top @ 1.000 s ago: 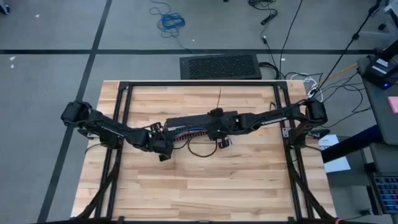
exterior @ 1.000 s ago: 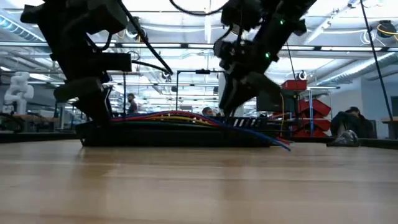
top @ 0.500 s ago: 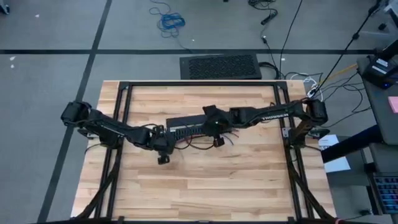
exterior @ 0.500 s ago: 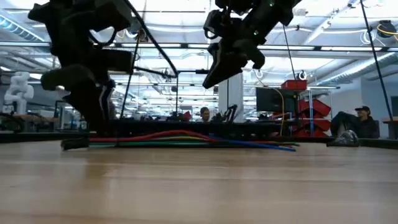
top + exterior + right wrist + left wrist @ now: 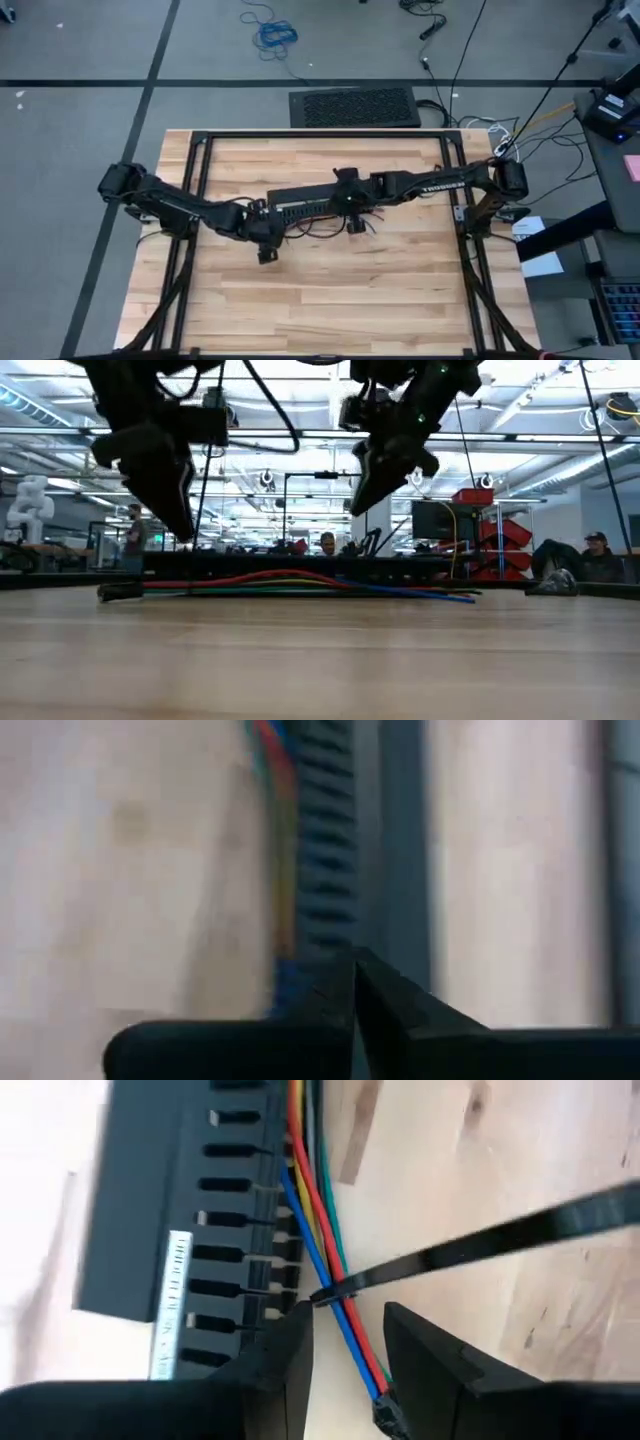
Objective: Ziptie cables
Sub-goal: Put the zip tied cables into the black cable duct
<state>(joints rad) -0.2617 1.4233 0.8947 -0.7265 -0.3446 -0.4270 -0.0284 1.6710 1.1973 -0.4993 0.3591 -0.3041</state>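
Along the black bar [image 5: 310, 206], red, blue, green cables [image 5: 300, 584] under the parted left gripper [image 5: 345, 1345] and the closed right gripper [image 5: 355, 982]

Grey floor [image 5: 80, 60] with black mat [image 5: 354, 107]; open hall behind, ceiling strip lights [image 5: 300, 395], red rack [image 5: 497, 530].

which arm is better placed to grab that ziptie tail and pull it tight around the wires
Left, probably. The left tool is open, hanging over the cables right where the ziptie wraps them, its tail running off beside the fingers. The right tool is shut, raised over the black slotted bar.
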